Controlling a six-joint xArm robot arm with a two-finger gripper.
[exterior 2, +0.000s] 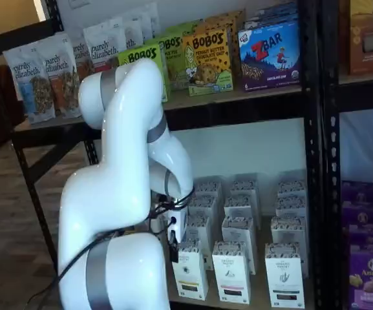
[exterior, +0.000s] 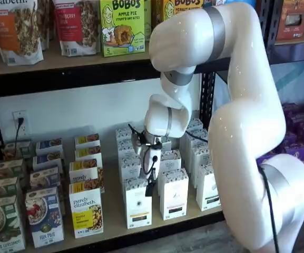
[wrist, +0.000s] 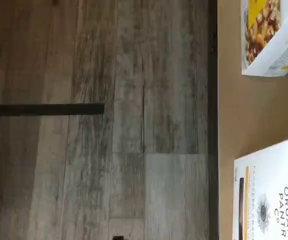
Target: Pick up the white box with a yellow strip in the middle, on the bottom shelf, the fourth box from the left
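Note:
The white box [exterior: 136,210] stands upright at the front of the bottom shelf [exterior: 114,225], right of a "purely elizabeth" box [exterior: 86,212]. It also shows in a shelf view [exterior 2: 189,274] and in the wrist view [wrist: 276,197] with a yellow strip on its face. My gripper [exterior: 150,188] hangs in front of the box's upper right edge, above the shelf's front rail. In a shelf view [exterior 2: 173,252] it is just left of the box's top. The black fingers show side-on, so I cannot tell whether they are open. Nothing is in them.
More white boxes [exterior: 174,194] stand in rows to the right and behind. Blue and green boxes [exterior: 43,216] fill the shelf's left part. The wrist view shows the grey plank floor [wrist: 109,150] and the shelf's black rail [wrist: 212,120]. An upper shelf [exterior: 62,68] carries bags and Bobo's boxes.

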